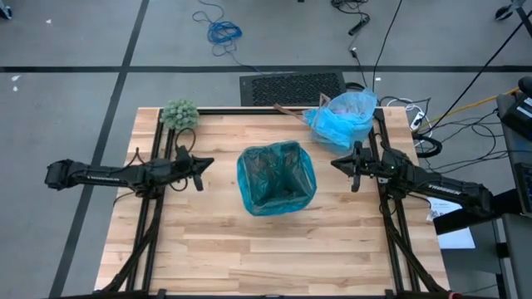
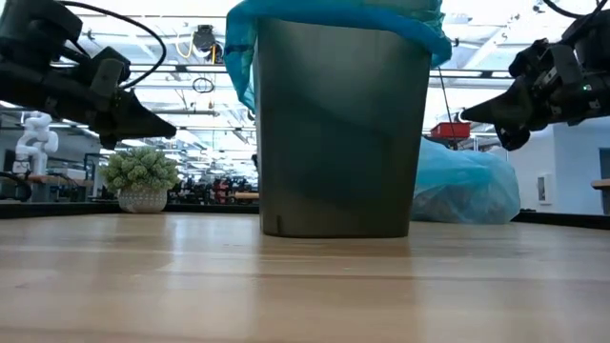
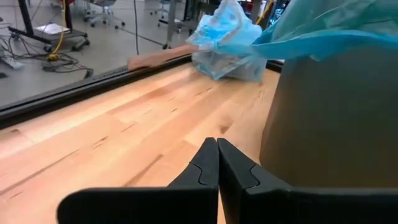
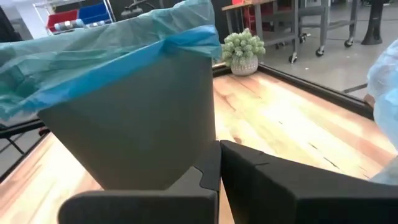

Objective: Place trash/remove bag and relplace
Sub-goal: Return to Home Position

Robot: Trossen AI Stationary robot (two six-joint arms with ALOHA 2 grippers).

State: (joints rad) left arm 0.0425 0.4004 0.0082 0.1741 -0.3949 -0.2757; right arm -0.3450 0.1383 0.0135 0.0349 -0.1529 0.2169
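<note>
Both arms look parked either side of the bin, so I'd call this the wrap-up step. Left gripper (image 1: 204, 164) hovers above the table, left of the bin (image 2: 334, 133), fingers pressed together with nothing in them. Plant (image 1: 179, 114) sits at the far left corner. Bin is mid-table with a teal liner (image 1: 249, 178) folded over its rim. Full blue bag (image 1: 342, 116) lies at the far right, close to the bin. Right gripper (image 1: 339, 164) hovers right of the bin, fingers together too, empty. Next move, I'd guess, is just drawing each arm out to rest without clipping the bin or bag.
</note>
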